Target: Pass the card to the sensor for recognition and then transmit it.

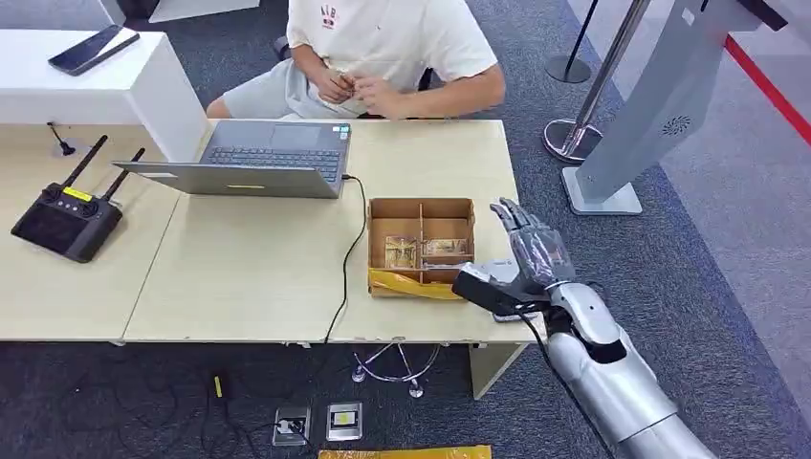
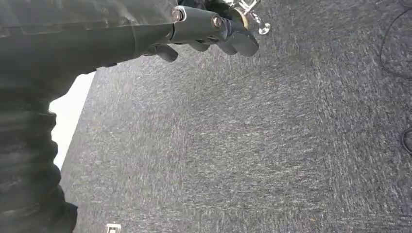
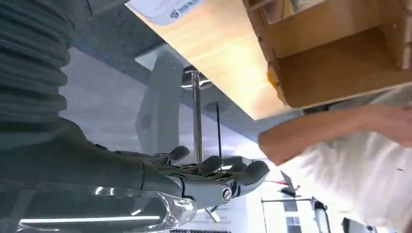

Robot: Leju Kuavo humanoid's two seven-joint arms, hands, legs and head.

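Observation:
A wooden divided box (image 1: 421,212) stands near the table's right front edge, and two cards (image 1: 401,251) (image 1: 446,247) lie in its compartments. A yellow strip (image 1: 413,284) runs along its front. My right hand (image 1: 529,256) hovers just right of the box with fingers spread and pointing forward, holding nothing. Beneath its thumb lies a flat white sensor (image 1: 502,270), partly hidden. In the right wrist view, the empty right hand (image 3: 209,175) is apart from the box (image 3: 335,73) and the sensor (image 3: 163,7). My left hand (image 2: 209,29) hangs over the carpet, fingers loose and empty.
A person in a white shirt (image 1: 383,38) sits behind the table, hands together. A laptop (image 1: 258,158) with a black cable is left of the box. A remote controller (image 1: 67,220) lies far left. A grey kiosk stand (image 1: 650,105) and a stanchion (image 1: 583,115) are on the right.

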